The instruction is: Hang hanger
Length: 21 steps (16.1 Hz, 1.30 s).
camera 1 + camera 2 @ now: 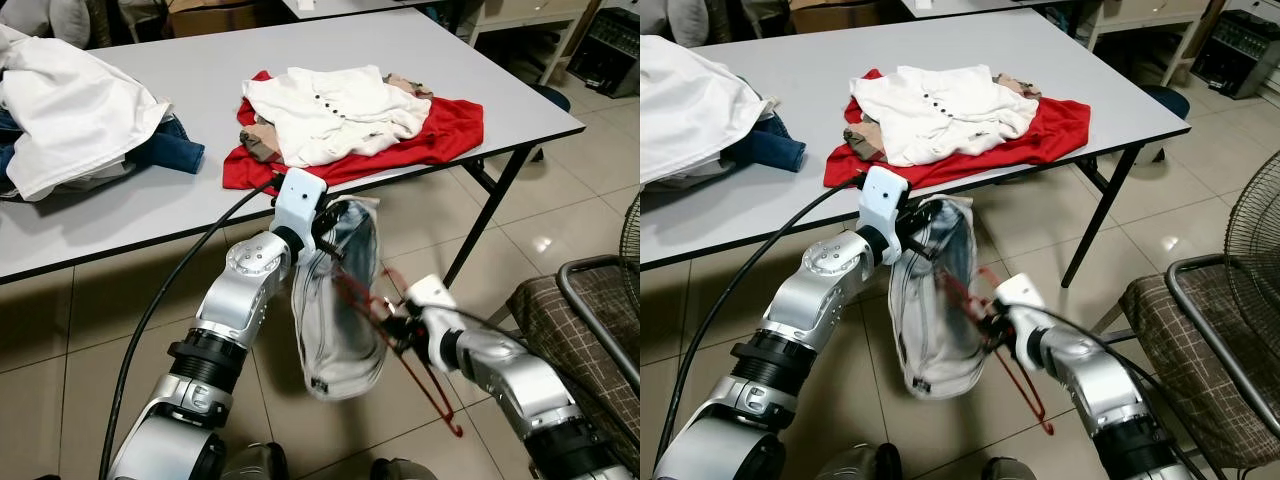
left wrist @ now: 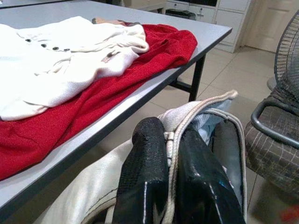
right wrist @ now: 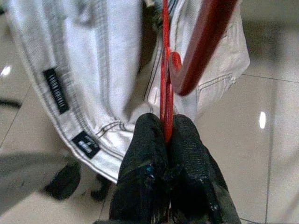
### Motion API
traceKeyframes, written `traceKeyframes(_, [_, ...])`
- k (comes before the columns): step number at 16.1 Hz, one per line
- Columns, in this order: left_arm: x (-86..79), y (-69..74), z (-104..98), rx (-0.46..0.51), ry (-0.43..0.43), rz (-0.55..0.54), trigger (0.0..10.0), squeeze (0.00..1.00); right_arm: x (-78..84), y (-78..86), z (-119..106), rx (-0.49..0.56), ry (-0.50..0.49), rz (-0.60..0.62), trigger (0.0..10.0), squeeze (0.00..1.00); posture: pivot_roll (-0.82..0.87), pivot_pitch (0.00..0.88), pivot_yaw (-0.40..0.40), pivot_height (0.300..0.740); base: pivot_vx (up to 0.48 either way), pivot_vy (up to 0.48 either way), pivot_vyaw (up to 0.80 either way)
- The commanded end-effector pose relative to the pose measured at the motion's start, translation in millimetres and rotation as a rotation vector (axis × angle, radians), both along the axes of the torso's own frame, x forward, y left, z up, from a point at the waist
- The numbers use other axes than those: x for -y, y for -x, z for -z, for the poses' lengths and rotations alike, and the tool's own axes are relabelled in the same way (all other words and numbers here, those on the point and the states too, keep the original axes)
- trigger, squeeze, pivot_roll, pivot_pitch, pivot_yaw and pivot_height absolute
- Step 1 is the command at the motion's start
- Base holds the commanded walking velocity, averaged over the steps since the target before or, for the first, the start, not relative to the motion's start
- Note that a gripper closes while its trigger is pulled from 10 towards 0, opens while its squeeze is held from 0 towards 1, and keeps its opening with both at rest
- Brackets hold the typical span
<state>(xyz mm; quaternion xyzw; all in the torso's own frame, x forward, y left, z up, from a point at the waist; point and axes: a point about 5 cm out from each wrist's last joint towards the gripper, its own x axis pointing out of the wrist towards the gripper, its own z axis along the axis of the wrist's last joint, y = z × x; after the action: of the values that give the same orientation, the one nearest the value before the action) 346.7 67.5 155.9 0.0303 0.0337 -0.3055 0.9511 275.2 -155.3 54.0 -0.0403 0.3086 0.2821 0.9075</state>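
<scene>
Looks like it's mid-way threading the red hanger into the pale garment at center frame: left claw pinching the hem, right claw clamped on the hanger, which next needs pushing up inside.

Table: grey, folding legs.
Red garment: spread at table edge.
White cardigan: atop red garment.
Chair: checked seat, near table.
</scene>
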Motion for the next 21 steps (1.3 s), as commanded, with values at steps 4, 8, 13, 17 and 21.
traceKeyframes(4, [-6.7,-4.4,-14,0.105,-0.057,0.01,0.0,0.0,27.8,-2.9,-14,0.074,-0.128,0.253,10.0,0.0,-0.17,0.081,0.036,0.74,0.0,0.0,0.0])
traceKeyframes(8, [-9.0,-1.2,-20,0.17,-0.151,0.059,0.0,0.0,47.6,7.8,-30,0.121,-0.23,0.448,10.0,0.0,-0.18,0.065,0.055,0.74,0.0,0.0,0.0])
traceKeyframes(13, [12.9,30.2,-15,0.179,-0.219,0.413,0.0,0.0,72.1,20.5,-26,0.116,-0.265,0.695,10.0,0.0,-0.19,0.067,0.075,0.74,0.0,0.0,0.0])
traceKeyframes(17, [18.9,45.3,4,0.063,-0.231,0.522,0.0,0.0,81.6,7.1,-29,0.159,-0.366,0.799,10.0,0.0,-0.19,0.085,0.078,0.74,0.0,0.0,0.0])
traceKeyframes(21, [26.3,56.9,-6,-0.112,-0.006,0.597,0.0,0.0,86.6,-16.8,-55,0.273,-0.466,0.892,10.0,0.0,-0.17,0.119,0.068,0.74,0.0,0.0,0.0])
